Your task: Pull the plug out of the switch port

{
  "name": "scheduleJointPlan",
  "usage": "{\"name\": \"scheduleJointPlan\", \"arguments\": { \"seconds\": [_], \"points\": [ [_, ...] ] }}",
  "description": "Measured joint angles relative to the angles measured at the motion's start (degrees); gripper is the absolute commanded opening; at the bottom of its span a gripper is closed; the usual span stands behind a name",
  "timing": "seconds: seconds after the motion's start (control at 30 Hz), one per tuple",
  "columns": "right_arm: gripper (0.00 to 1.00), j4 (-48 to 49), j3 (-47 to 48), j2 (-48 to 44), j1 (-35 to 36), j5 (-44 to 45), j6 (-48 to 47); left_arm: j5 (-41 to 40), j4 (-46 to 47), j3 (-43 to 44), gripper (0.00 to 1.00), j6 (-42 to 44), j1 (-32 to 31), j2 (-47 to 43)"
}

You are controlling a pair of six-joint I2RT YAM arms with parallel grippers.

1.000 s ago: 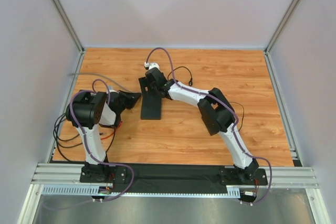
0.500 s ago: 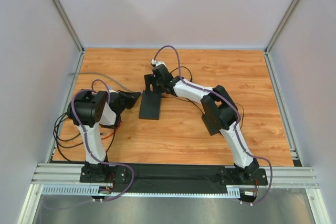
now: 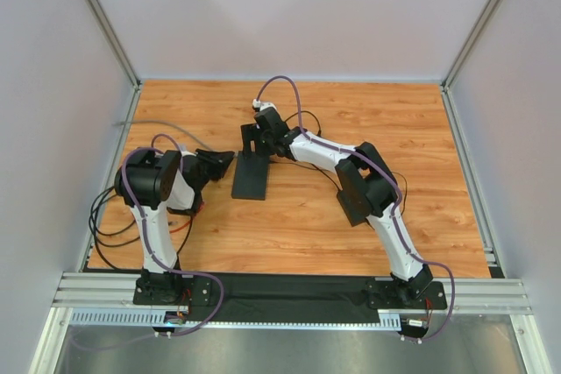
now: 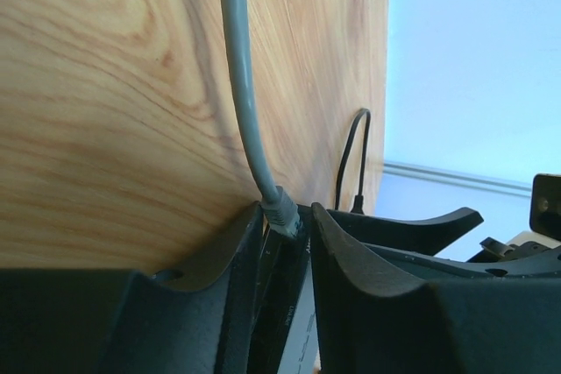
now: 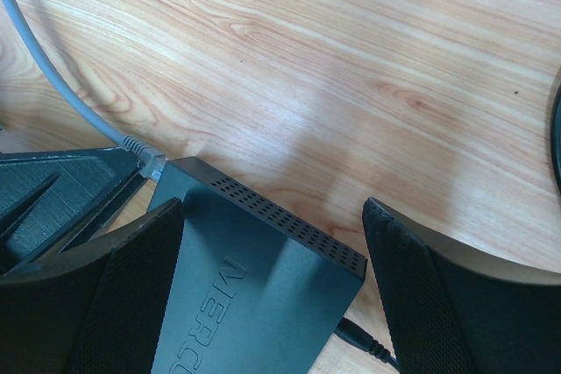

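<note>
You see the plug [image 4: 280, 213] between the narrow left gripper [image 4: 285, 216] jaws, pointing to the switch, while right gripper [image 5: 272, 256], jaws wide, straddles the switch [image 5: 263, 295].

Switch [image 5: 254, 304] ports hidden; plug [image 4: 280, 213] seating unclear.

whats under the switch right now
Wooden table with some cables shows around the switch, which seems to lie flat on it. Anything beneath is covered by its black body, so it cannot be seen.

The plug [image 5: 151, 164] sits in the switch's [image 3: 252, 174] left side, table [image 3: 351, 120] beneath.
</note>
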Motion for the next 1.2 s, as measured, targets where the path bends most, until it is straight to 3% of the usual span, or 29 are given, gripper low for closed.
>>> {"name": "scheduleJointPlan", "arguments": {
  "seconds": [0.8, 1.2],
  "points": [
    [0.83, -0.2, 0.1, 0.0, 0.0, -0.4, -0.3, 1.5, -1.1, 2.8, 0.3, -1.3, -0.4, 1.9],
    [0.82, -0.5, 0.2, 0.0, 0.0, -0.5, -0.6, 1.4, -0.7, 2.8, 0.35, -1.4, -0.8, 2.0]
  ]
}}
